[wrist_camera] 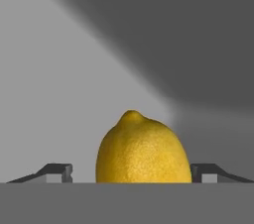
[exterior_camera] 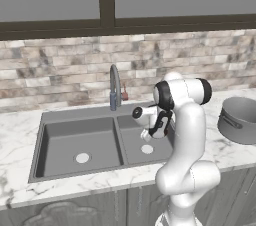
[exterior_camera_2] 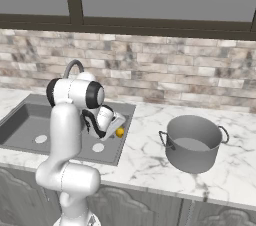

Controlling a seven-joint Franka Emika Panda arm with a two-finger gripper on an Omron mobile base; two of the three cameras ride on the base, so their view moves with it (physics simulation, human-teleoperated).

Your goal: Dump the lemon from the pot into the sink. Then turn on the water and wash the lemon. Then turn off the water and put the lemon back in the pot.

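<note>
the lemon [wrist_camera: 143, 149] lies on the floor of the right-hand basin of the sink [exterior_camera: 50, 142], near its far right corner, and the gripper [wrist_camera: 131, 173] is lowered over it with a finger tip [wrist_camera: 58, 172] on each side. in the hand view a gap is seen between the left tip and the fruit, while the right tip stands just beside the peel — whether it touches cannot be told. the jaws are therefore spread wider than the lemon and nothing is held yet.

the step in hand is judged to be the pickup for the return to the pot [exterior_camera_2: 194, 143], which stands empty on the counter to the right of the sink, well apart from the fruit. the faucet [exterior_camera: 115, 86] shows no stream, so the washing is taken to be over.

for a sound grasp, the lemon should be centred between the tips before they are closed; the hand would be better shifted a little toward the side where the gap is smaller. the fruit is round and smooth, so a grip above its widest part may squeeze it out downward — the tips should be brought level with its middle. the closing should be slow, since an off-centre push could roll the lemon along the basin floor. the lift should be straight up, clear of the sink wall, before any swing to the pot is made.
</note>
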